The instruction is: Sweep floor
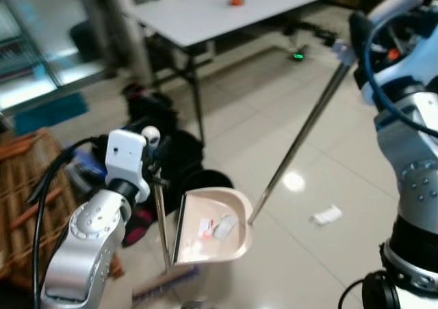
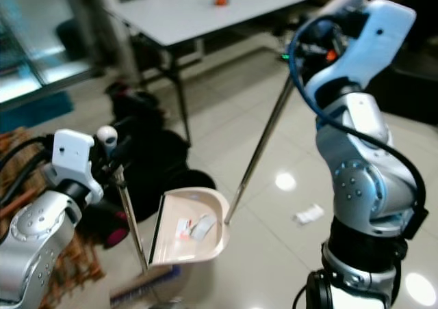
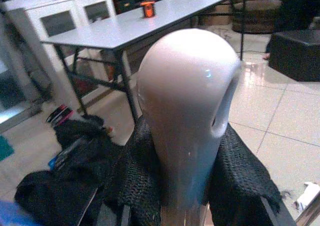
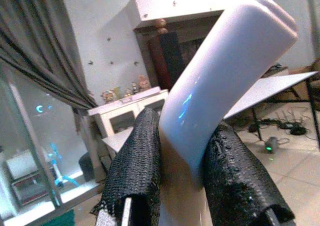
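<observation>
dustpan [image 1: 212,227] lower centre, scraps inside, no legible writing; right gripper [image 4: 182,183] pinching dustpan handle [image 4: 225,76]; left gripper [image 3: 182,186] pinching broom handle [image 3: 187,111].

You are looking at a glossy tiled floor [image 1: 328,138] throwing back lamp glare. The dustpan [image 1: 212,227] is showing smooth cream plastic on a shiny metal pole [image 1: 301,135], with crumpled paper scraps [image 1: 217,225] lying inside. The broom handle [image 3: 187,111] is gleaming as glossy plastic between rough, knitted-looking black finger pads [image 3: 135,181]. A woven wicker basket [image 1: 27,186] is sitting beside your left arm.
</observation>
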You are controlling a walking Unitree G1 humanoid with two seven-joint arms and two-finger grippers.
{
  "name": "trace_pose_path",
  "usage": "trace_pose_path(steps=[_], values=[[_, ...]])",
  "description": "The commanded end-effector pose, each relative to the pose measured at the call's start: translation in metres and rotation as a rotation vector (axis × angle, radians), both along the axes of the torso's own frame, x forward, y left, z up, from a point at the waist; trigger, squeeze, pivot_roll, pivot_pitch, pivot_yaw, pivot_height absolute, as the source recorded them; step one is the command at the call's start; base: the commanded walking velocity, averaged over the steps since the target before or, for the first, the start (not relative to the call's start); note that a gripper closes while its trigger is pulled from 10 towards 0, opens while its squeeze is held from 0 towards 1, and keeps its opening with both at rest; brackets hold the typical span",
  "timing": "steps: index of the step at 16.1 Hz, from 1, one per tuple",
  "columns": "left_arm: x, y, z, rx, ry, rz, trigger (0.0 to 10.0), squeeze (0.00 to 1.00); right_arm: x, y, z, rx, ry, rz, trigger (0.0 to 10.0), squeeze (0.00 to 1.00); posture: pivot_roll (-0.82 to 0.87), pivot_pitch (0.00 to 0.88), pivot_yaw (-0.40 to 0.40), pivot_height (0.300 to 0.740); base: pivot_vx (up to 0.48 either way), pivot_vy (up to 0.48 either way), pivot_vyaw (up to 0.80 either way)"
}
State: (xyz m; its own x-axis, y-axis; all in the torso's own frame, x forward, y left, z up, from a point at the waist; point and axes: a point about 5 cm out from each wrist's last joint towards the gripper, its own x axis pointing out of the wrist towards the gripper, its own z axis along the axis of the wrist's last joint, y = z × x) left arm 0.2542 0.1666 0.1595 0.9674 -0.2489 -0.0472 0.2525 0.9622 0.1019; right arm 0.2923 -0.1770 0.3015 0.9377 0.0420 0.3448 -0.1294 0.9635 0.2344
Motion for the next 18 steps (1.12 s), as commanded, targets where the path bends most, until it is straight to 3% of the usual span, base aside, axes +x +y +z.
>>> trace_pose_path(steps=[1,5,9,18], values=[[0.002,0.004,0.004,0.020,-0.021,0.020,10.0,0.00,-0.001,0.002,0.011,0.010,-0.050,0.004,10.0,0.00,0.01,0.000,0.062,0.740,0.000,0.000,0.80],[0.010,0.007,0.002,0.030,-0.051,0.077,10.0,0.00,0.000,-0.008,0.012,-0.070,-0.065,-0.094,10.0,0.00,0.00,0.000,0.060,0.740,0.000,0.000,0.20],[0.018,0.004,0.003,0.007,-0.065,0.096,10.0,0.00,0.001,-0.007,0.014,-0.141,-0.088,-0.111,10.0,0.00,-0.01,0.000,0.063,0.740,0.237,0.000,0.00],[0.019,0.005,0.001,0.002,-0.068,0.104,10.0,0.00,0.002,-0.005,0.014,-0.148,-0.109,-0.118,10.0,0.00,-0.01,0.000,0.064,0.740,0.387,0.000,0.00]])
